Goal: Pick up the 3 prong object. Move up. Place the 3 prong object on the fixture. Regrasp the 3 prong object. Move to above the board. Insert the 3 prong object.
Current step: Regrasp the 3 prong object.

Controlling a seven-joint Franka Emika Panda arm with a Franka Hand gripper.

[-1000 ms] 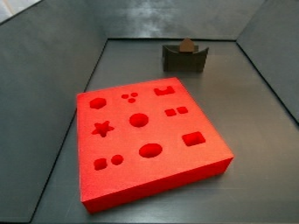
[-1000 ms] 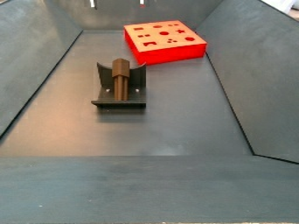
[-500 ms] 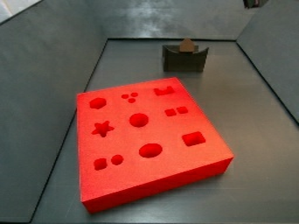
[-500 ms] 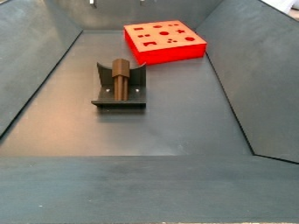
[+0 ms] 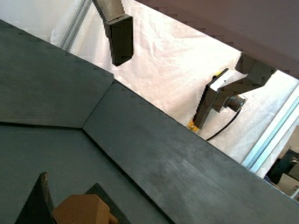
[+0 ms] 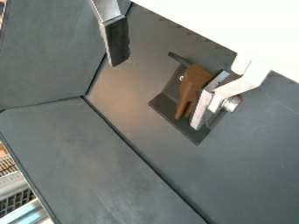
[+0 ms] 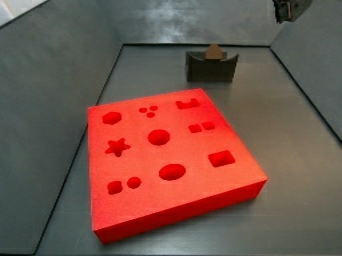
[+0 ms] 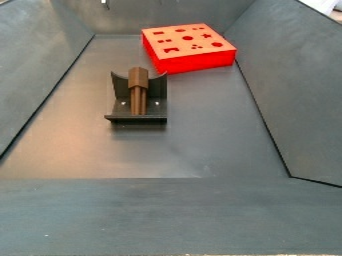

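On the fixture (image 8: 136,100), the 3 prong object (image 8: 136,84) is seen standing upright in the notch, a dark reddish-brown, wood-like bar with a matt grain; in a side view (image 7: 213,52) only its end is seen, poking up above the notch. The fixture is a dark grey-green block on a flat base plate, standing on the dull grey counter (image 8: 187,140) well apart from the board (image 8: 190,47), a thick bright red slab cut with a star, circles, squares and three small holes.

The gripper (image 6: 170,52) is held high above the fixture, and nothing is carried between the jaws, which are spread wide. Its fingers (image 6: 115,37) are shown as flat silver plates with dark pads, and the piece in its notch is seen between them far below in a wrist view (image 6: 190,87). In a side view, only a dark sliver of the gripper (image 7: 285,9) is caught at the upper edge.

The piece is judged to be light and rigid, unlikely to deform or break under the pads, with a surface rough enough not to slip readily. A hold across its two long flat sides, near the end standing clear of the notch, is judged soundest, so that the prongs are left free for the three small holes. The prongs point down.
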